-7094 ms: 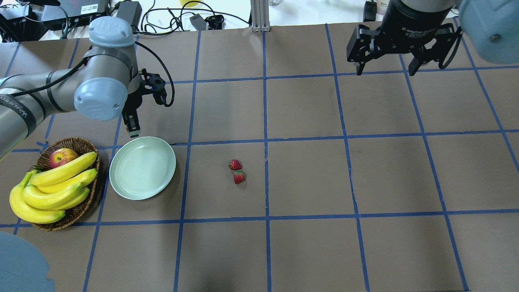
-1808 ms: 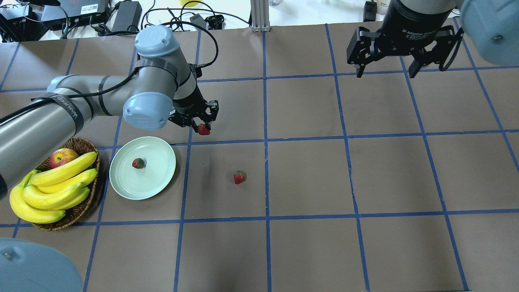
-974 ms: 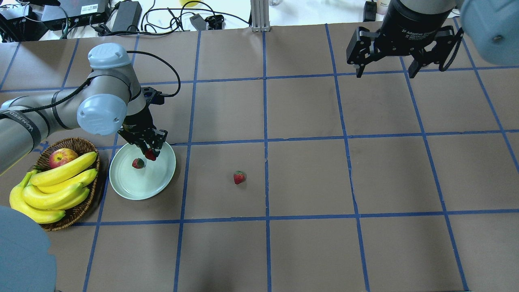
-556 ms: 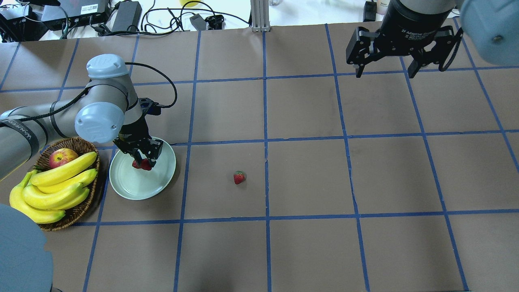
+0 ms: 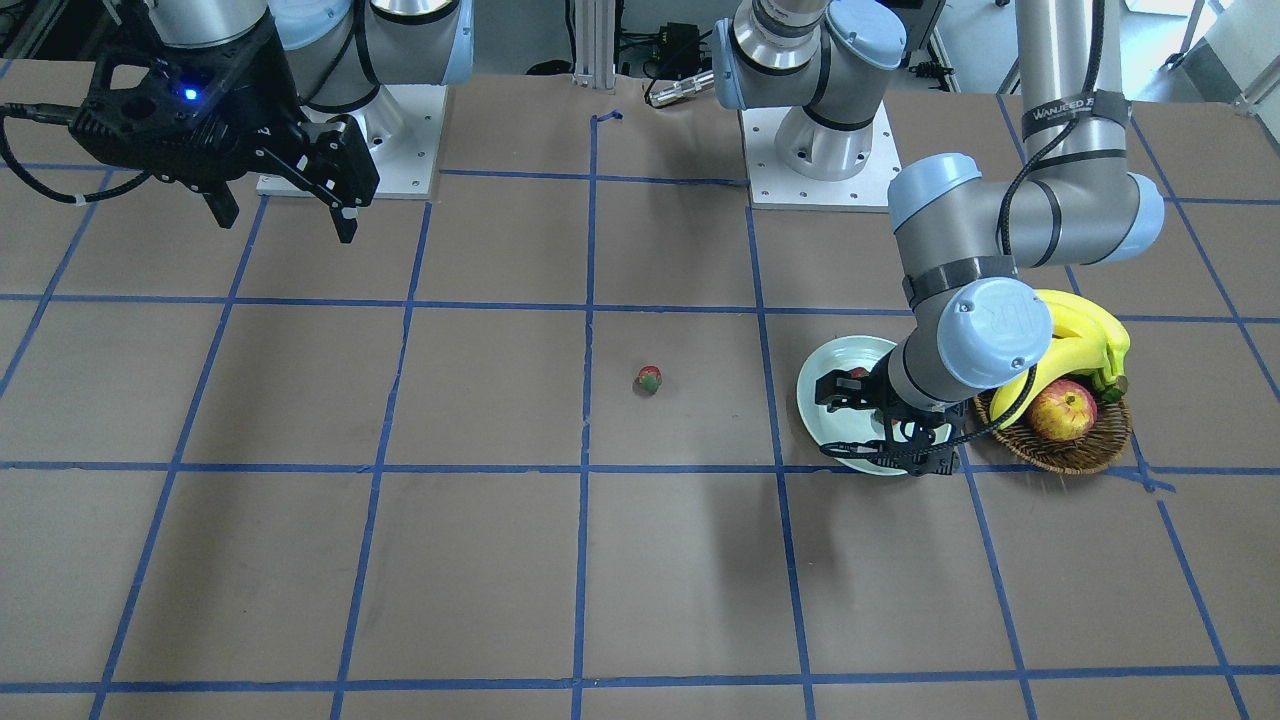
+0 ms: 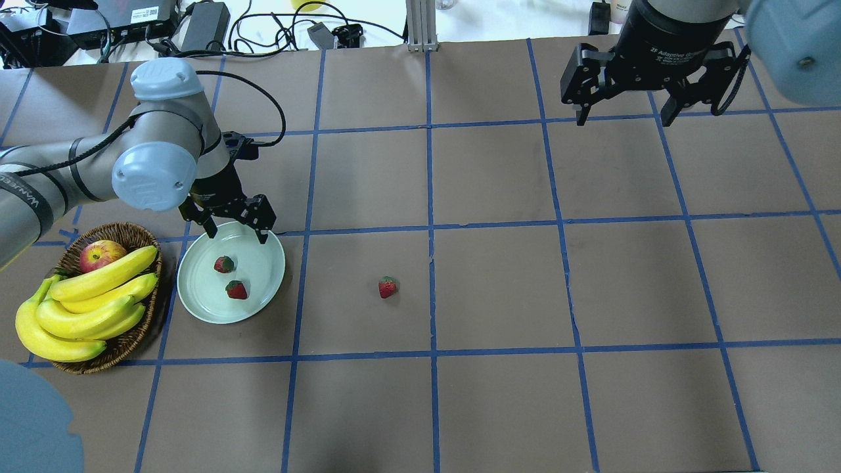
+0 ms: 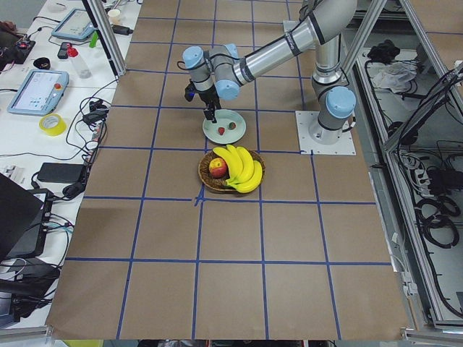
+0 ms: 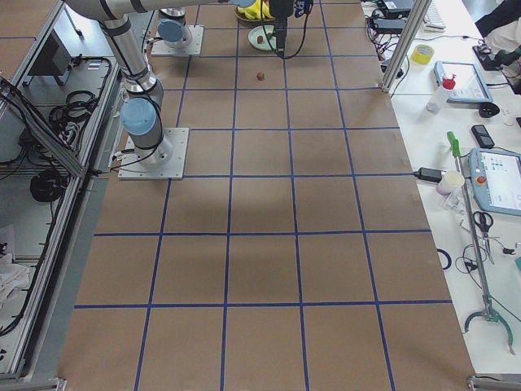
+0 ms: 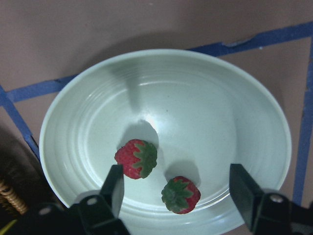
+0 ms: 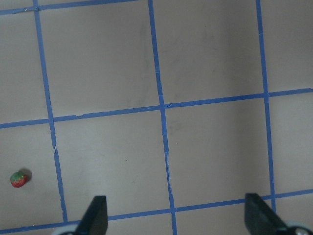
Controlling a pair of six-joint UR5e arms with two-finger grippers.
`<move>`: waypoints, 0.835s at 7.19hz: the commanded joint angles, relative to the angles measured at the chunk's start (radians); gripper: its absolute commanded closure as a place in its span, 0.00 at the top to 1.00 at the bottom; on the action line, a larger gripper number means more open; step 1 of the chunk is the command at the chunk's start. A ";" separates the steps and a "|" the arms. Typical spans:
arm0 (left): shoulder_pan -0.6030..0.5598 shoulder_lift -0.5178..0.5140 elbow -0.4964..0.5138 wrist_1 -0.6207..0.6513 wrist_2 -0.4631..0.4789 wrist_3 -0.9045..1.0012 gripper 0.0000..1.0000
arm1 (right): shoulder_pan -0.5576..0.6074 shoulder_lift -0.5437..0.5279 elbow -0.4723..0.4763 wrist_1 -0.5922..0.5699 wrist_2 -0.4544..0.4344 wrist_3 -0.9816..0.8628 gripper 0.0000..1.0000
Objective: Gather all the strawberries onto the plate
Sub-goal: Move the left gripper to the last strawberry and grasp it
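The pale mint plate (image 6: pixel 259 259) sits at the left of the table and holds two strawberries (image 6: pixel 224 264) (image 6: pixel 236 290). A third strawberry (image 6: pixel 387 287) lies on the brown table to the plate's right, near the middle. My left gripper (image 6: pixel 238 230) is open and empty, above the plate's far rim. In the left wrist view both berries (image 9: pixel 136 158) (image 9: pixel 181 194) lie in the plate (image 9: pixel 210 112) between the spread fingers. My right gripper (image 6: pixel 624 118) is open and empty, high at the far right. The right wrist view shows the lone strawberry (image 10: pixel 18 179).
A brown wicker basket (image 6: pixel 131 236) with bananas (image 6: pixel 85 302) and a red-yellow apple (image 6: pixel 100 255) stands just left of the plate. Blue tape lines grid the table. Cables and boxes lie beyond the far edge.
My left gripper carried a strawberry over the plate, opened and let it go. It then drew back toward the far rim. The berry now lies in the plate. The right arm has not moved.
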 commanded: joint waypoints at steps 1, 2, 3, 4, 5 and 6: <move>-0.143 0.025 0.026 -0.031 -0.096 -0.322 1.00 | 0.000 0.000 0.002 0.000 0.000 0.000 1.00; -0.227 0.024 0.028 -0.005 -0.098 -0.331 1.00 | 0.000 0.000 0.000 0.000 0.000 0.000 1.00; -0.292 0.016 0.023 0.002 -0.098 -0.374 1.00 | 0.000 0.000 0.002 0.000 0.000 0.000 1.00; -0.330 0.010 0.022 0.002 -0.090 -0.388 1.00 | 0.000 0.000 0.000 0.002 0.000 0.000 1.00; -0.346 0.008 0.005 0.000 -0.110 -0.388 1.00 | 0.000 0.000 0.002 0.000 -0.002 0.000 1.00; -0.369 0.011 -0.020 0.002 -0.110 -0.383 1.00 | 0.000 0.000 0.000 0.000 0.000 0.000 1.00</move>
